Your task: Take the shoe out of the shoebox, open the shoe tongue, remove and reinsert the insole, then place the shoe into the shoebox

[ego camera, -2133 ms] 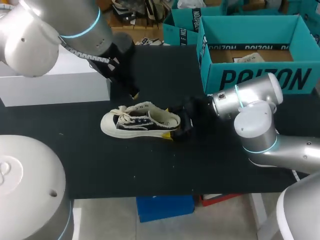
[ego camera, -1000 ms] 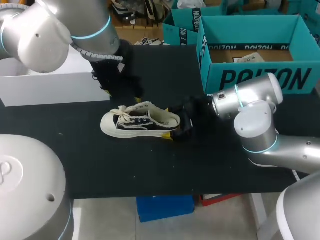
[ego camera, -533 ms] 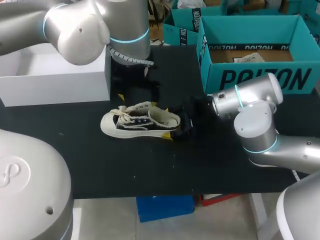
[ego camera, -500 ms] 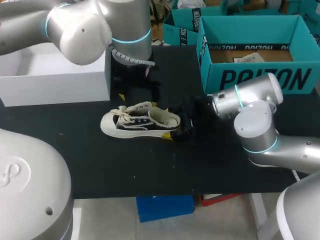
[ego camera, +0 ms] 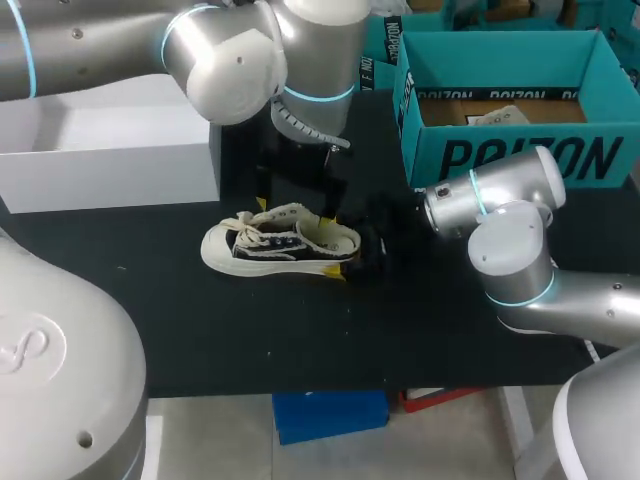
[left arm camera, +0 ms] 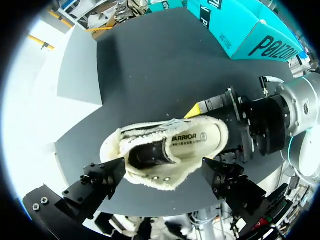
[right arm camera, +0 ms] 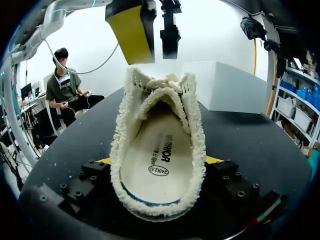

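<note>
A cream and black low sneaker [ego camera: 280,240] lies on its sole on the black table, toe to the left. Its insole [right arm camera: 157,160] shows inside it. My right gripper [ego camera: 362,250] is at the heel, with a finger pressed on either side [right arm camera: 160,165]. My left gripper [ego camera: 296,208] hangs open just above the laces and tongue, its yellow fingertips spaced along the far side of the shoe. In the left wrist view the shoe [left arm camera: 165,150] lies ahead of the open left gripper [left arm camera: 162,182], and the right gripper [left arm camera: 250,130] is at its heel. The open teal shoebox [ego camera: 520,155] stands at the back right.
A white box [ego camera: 110,150] stands at the back left of the table. A second teal box [ego camera: 360,55] sits behind the shoebox. My right arm's elbow [ego camera: 510,255] lies between the shoe and the table's right edge.
My left arm has swung from the back left, near the white box, to right above the shoe. The shoe and my right gripper have not moved.
</note>
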Tool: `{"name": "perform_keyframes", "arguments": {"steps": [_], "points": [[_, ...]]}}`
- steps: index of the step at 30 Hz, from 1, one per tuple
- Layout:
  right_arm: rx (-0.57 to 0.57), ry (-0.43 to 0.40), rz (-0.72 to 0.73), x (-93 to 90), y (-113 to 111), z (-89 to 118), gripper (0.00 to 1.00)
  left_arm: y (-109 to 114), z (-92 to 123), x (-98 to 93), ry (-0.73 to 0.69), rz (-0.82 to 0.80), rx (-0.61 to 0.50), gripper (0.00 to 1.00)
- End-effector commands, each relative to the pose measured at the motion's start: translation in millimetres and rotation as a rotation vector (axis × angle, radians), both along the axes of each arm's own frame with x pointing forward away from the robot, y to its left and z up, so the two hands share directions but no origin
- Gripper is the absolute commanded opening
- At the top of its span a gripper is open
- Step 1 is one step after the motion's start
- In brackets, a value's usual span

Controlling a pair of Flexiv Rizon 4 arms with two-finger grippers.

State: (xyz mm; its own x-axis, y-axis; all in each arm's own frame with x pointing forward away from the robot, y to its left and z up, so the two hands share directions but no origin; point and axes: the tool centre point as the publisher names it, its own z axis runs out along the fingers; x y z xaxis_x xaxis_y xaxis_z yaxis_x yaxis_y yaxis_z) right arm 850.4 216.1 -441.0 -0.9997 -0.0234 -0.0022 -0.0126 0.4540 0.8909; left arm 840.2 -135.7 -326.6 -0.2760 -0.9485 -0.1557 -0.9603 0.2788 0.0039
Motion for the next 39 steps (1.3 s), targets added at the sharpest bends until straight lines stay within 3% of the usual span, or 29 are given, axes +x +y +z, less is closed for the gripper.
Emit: {"name": "perform_keyframes", "arguments": {"steps": [1,11,23,27,29,31,33,35,37,39], "points": [[-0.001,0.001,-0.001,1.0,4,-6,0.0,-9,-10,2.1,0.013,0.012,0.083,1.0],[-0.001,0.001,-0.001,1.0,4,-6,0.0,-7,-31,2.0,0.034,0.026,0.154,1.0],[-0.001,0.001,-0.001,1.0,4,-6,0.0,-4,-38,3.0,0.038,0.036,0.197,1.0],[-0.001,0.001,-0.001,1.0,4,-6,0.0,-1,-41,2.1,0.046,0.04,0.21,0.86],[-0.001,0.001,-0.001,1.0,4,-6,0.0,0,-42,1.5,0.049,0.04,0.216,0.71],[-0.001,0.001,-0.001,1.0,4,-6,0.0,2,-44,1.3,0.056,0.042,0.221,0.66],[-0.001,0.001,-0.001,1.0,4,-6,0.0,3,-46,1.2,0.062,0.041,0.227,0.45],[-0.001,0.001,-0.001,1.0,4,-6,0.0,4,-47,0.8,0.066,0.04,0.231,0.36],[-0.001,0.001,-0.001,1.0,4,-6,0.0,4,-48,0.0,0.071,0.038,0.235,0.0],[-0.001,0.001,-0.001,1.0,4,-6,0.0,5,-49,-0.3,0.075,0.037,0.236,0.0]]}}
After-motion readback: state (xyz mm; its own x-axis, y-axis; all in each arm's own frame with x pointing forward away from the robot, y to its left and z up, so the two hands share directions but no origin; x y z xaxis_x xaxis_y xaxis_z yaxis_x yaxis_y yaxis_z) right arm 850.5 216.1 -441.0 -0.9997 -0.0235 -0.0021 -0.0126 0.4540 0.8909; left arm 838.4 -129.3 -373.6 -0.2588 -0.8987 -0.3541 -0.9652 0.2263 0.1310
